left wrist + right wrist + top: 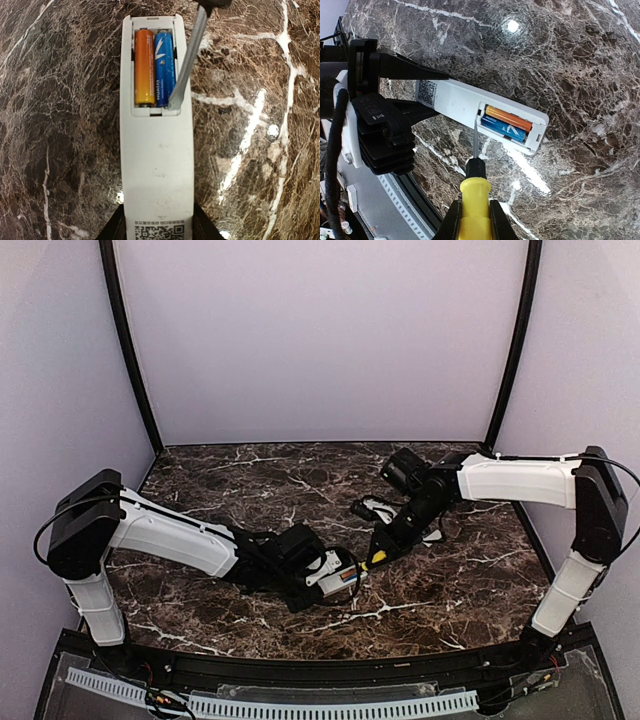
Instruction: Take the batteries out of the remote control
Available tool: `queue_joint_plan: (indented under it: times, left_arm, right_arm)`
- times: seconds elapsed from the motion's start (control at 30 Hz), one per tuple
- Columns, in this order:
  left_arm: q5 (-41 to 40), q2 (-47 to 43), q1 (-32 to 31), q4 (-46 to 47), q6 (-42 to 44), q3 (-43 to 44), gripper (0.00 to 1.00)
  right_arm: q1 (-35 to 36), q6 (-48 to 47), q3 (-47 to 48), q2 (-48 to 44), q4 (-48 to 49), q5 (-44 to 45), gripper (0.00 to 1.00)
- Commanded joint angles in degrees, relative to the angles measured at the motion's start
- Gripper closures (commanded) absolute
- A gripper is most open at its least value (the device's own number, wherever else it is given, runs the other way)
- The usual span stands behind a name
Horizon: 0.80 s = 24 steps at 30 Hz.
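Remote control (157,170): a white bar with its lid off and its battery bay facing up. It sits between the two arms, with its code-mark end towards the left arm.
Batteries (154,67): both are seated in the remote control's bay, at the end away from the code mark. The orange one is on the left and the blue one beside it.
Risk, held end: the remote control is gripped only at its code-mark end. Prying at the far end could likely twist or slide it out of that grip.
Risk, bay: a battery levered up sharply may spring out and roll off across the worktop (260,150), away from the remote control.
Risk, blade: the yellow stick tool (475,200) has its tip at the bay's edge, beside the blue battery's end. If it skids, it could gouge the plastic wall or jam between battery and wall.
Left pincer (157,227): narrow, clamped across the code-mark end of the remote control, one finger on each long side.
Right pincer (474,227): narrow, closed around the tool's yellow handle. The blade points into the remote control's bay, and the pincer itself touches nothing else.
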Motion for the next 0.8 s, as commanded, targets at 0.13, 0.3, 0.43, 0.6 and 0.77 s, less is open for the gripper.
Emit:
queue_joint_plan:
  times: [0.13, 0.3, 0.43, 0.6, 0.77]
  left_arm:
    - [-0.8, 1.04, -0.17, -1.04, 0.36, 0.73, 1.0]
    - [-0.62, 0.99, -0.22, -0.93, 0.33, 0.69, 1.0]
    - [-0.61, 0.98, -0.23, -0.87, 0.31, 0.59, 1.0]
    - [-0.65, 0.9, -0.18, -0.95, 0.25, 0.5, 1.0]
    - [-0.7, 0.85, -0.17, -0.88, 0.22, 0.43, 1.0]
  right_arm:
    - [-0.33, 0.59, 2.9, -2.83, -4.77, 8.17, 1.0]
    - [-0.42, 1.25, 4.05, -2.84, -5.84, 10.7, 1.0]
    - [-0.5, 1.52, 4.8, -2.08, -6.23, 12.46, 1.0]
    - [-0.5, 1.38, 5.53, -0.99, -6.95, 13.36, 1.0]
    - [-0.42, 1.18, 5.84, -0.08, -7.12, 13.29, 1.0]
